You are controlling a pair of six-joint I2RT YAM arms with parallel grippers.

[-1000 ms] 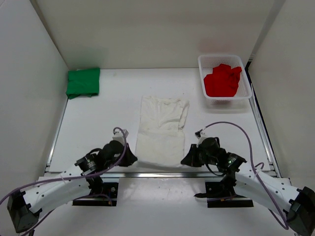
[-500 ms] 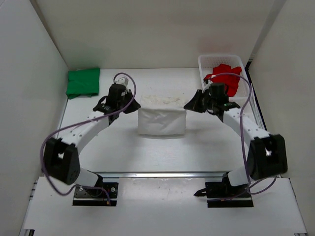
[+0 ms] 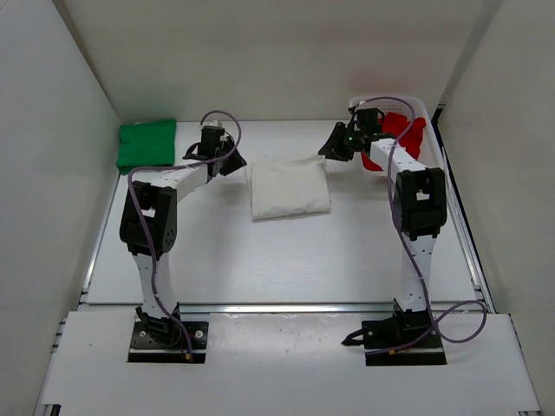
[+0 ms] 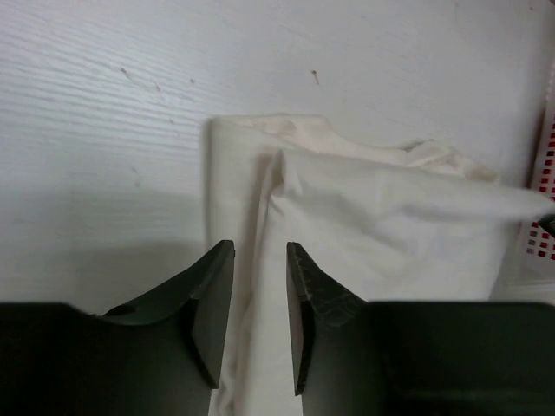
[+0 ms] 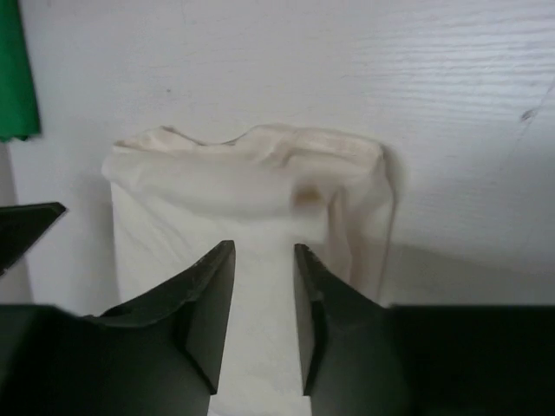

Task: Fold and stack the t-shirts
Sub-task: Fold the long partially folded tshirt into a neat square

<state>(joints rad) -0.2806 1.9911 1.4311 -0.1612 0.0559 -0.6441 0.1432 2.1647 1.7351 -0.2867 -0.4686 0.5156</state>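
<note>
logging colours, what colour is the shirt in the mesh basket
A red cloth t-shirt, clearest in the top external view.

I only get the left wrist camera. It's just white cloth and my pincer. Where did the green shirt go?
Observer: The green t-shirt lies folded in the far left corner of the table, apart from the white t-shirt.
Operator: Where's the red one?
Observer: The red t-shirt is crumpled inside the white mesh basket at the far right.
Operator: Is anybody on the other side of my shirt?
Observer: Yes, the right pincer hovers at the white t-shirt's far right corner, jaws open.
</note>
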